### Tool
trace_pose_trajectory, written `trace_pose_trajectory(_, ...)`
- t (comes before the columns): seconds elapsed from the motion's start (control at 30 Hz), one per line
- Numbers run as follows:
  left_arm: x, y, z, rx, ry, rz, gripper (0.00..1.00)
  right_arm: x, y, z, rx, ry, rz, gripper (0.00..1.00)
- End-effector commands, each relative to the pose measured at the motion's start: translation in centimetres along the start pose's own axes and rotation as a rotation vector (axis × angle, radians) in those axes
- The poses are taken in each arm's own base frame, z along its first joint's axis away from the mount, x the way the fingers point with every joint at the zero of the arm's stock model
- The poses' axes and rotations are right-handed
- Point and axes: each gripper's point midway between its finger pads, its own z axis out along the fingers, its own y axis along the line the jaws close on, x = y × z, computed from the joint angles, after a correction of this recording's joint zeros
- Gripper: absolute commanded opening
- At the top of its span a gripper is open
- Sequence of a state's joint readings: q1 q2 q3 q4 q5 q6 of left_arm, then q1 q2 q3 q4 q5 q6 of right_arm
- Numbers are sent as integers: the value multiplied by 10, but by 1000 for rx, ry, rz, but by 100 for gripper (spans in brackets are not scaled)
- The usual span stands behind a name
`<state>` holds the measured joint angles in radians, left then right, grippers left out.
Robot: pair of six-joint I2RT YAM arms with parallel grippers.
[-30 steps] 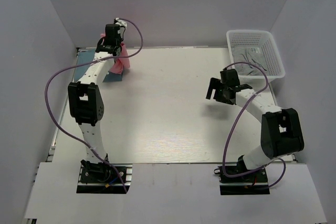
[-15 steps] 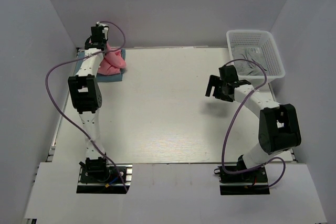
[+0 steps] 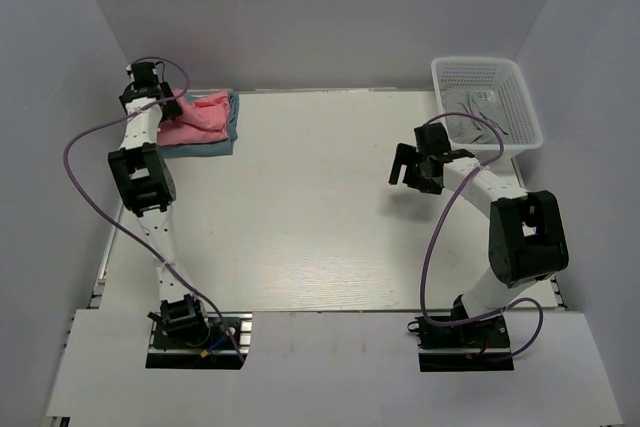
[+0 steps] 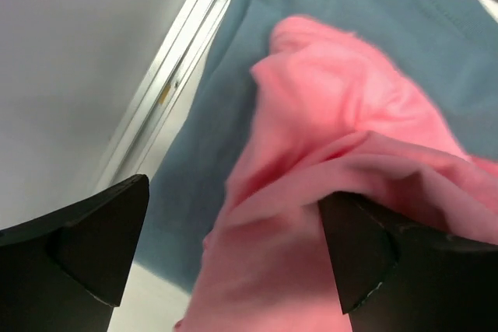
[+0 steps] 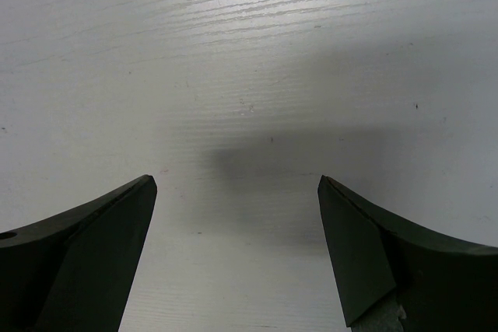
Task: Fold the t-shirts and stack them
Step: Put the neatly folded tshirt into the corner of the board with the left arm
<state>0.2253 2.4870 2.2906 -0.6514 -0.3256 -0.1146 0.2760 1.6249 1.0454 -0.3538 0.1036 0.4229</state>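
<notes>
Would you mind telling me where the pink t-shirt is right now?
In the top view, the pink t-shirt lies at the far left corner of the table, on top of the blue t-shirt, next to the left gripper.

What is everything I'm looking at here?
pink t-shirt: one, salmon pink, rumpled on the blue t-shirt, far left table corner
blue t-shirt: one, teal-blue, under the pink one
basket: one, white mesh, far right corner
grey cloth: one heap, grey, inside the basket
table: one, white
arms: two, black-and-white with purple cables, bolted at near edge
left gripper: one, black, open above the pink t-shirt
right gripper: one, black, open above bare table
</notes>
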Motion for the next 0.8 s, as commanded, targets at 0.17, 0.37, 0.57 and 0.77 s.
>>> trace_pose_trajectory(0.17, -31, 13, -61, 91, -31, -226, 100, -13, 12, -13, -49, -42, 4, 90)
trace_pose_trajectory(0.37, -23, 32, -87, 22, 64, -378, 100, -16, 19, -16, -91, -54, -12, 90)
trace_pose_trajectory(0.57, 4, 33, -121, 53, 122, -519, 100, -10, 29, -14, -164, -39, -36, 90)
trace_pose_trajectory(0.77, 14, 30, -169, 154, 34, -479, 100, -9, 29, -16, -178, -51, -50, 90)
